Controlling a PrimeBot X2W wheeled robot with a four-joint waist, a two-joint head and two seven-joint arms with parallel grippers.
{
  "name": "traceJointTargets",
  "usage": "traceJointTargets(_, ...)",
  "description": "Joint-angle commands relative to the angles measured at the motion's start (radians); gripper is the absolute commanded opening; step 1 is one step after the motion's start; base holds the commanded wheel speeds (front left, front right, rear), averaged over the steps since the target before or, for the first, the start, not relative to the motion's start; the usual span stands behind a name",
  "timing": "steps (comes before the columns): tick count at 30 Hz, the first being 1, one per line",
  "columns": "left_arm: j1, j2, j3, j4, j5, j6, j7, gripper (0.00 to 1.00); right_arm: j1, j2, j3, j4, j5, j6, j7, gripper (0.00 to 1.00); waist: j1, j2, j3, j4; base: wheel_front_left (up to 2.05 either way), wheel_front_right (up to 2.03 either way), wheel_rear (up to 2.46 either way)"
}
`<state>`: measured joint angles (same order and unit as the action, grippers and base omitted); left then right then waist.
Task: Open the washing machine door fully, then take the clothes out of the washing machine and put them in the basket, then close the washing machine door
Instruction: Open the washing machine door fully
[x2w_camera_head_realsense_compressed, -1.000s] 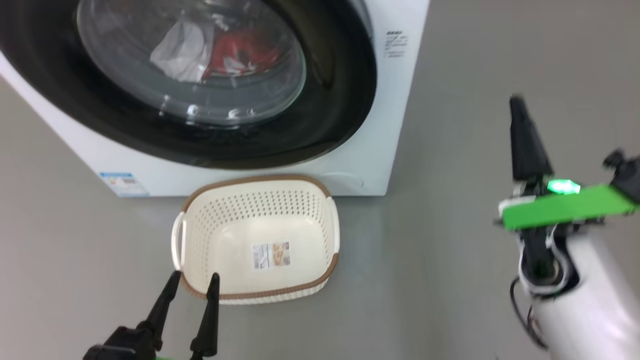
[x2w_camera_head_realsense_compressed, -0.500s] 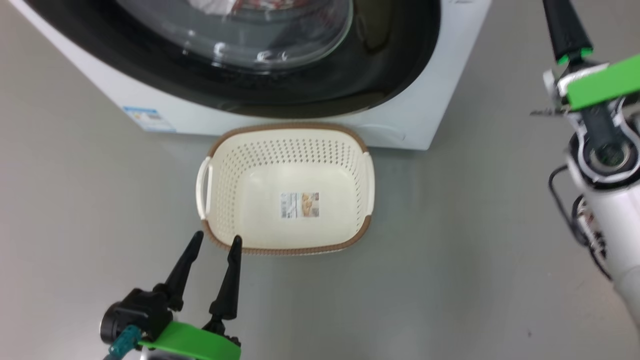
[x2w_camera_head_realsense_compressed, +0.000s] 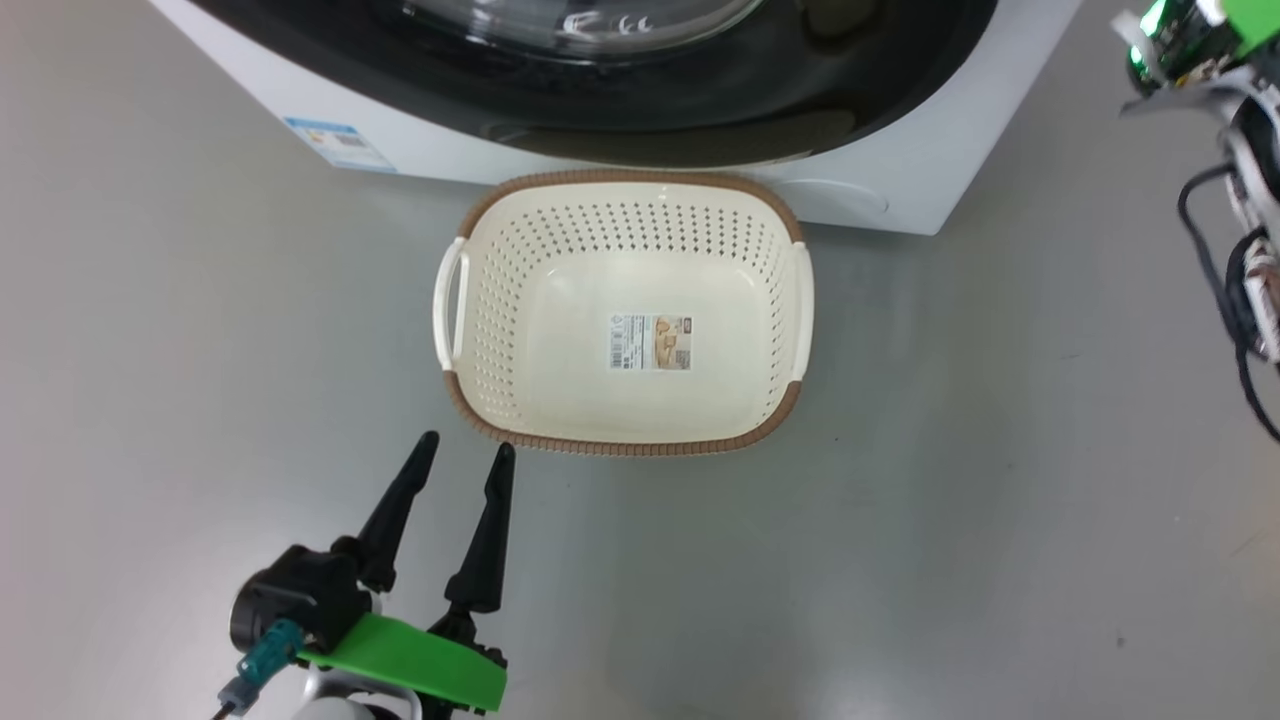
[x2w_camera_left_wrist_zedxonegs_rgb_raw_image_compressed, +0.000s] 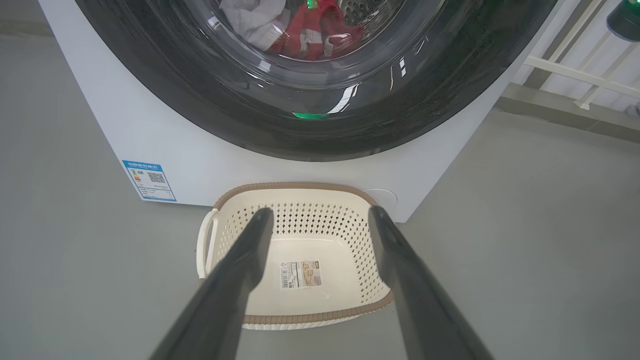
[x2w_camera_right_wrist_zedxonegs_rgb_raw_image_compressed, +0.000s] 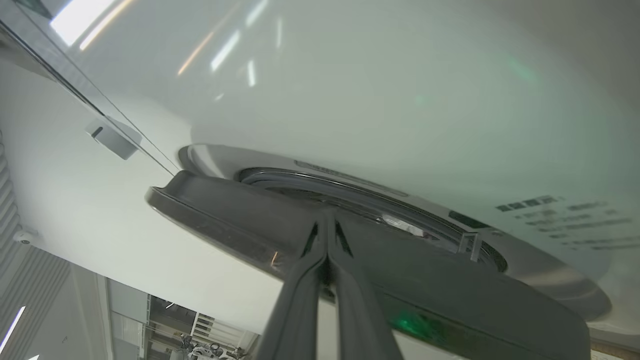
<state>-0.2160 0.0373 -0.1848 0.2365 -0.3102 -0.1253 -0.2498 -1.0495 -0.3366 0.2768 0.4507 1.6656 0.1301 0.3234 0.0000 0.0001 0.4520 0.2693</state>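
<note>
The right arm's been moved since earlier; the right pincer (x2w_camera_right_wrist_zedxonegs_rgb_raw_image_compressed: 327, 226), pressed together, is parked at the door (x2w_camera_right_wrist_zedxonegs_rgb_raw_image_compressed: 225, 215) edge. The left pincer (x2w_camera_head_realsense_compressed: 467, 445) is held spread near the basket (x2w_camera_head_realsense_compressed: 620, 180); clothes (x2w_camera_left_wrist_zedxonegs_rgb_raw_image_compressed: 305, 30) are seen inside the washing machine (x2w_camera_left_wrist_zedxonegs_rgb_raw_image_compressed: 150, 130).

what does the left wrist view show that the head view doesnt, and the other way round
Left wrist view: the clothes, red and white, behind the glass of the washing machine door, and a white railing off to the side.
Head view: the left gripper from above, open, with its dark body and green plate, plus part of the right arm at the upper right.
Both: the empty basket on the floor right in front of the washing machine, the door's black rim and the blue label.
</note>
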Motion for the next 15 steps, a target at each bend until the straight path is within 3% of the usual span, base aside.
traceJointTargets(1, -0.024, 0.013, 0.028, -0.016, -0.004, -0.005, -0.012, 1.0, -0.025, 0.006, 0.013, -0.005, 0.01, 0.001, 0.027, 0.0, 0.0, -0.0001, 0.019, 0.014, 0.0, 0.0, 0.0)
traceJointTargets(15, -0.036, 0.013, 0.024, -0.007, -0.017, -0.005, -0.012, 1.0, -0.103, 0.031, 0.081, 0.117, -0.009, 0.001, 0.156, 0.0, 0.0, -0.0001, 0.019, 0.015, 0.0, 0.0, 0.0)
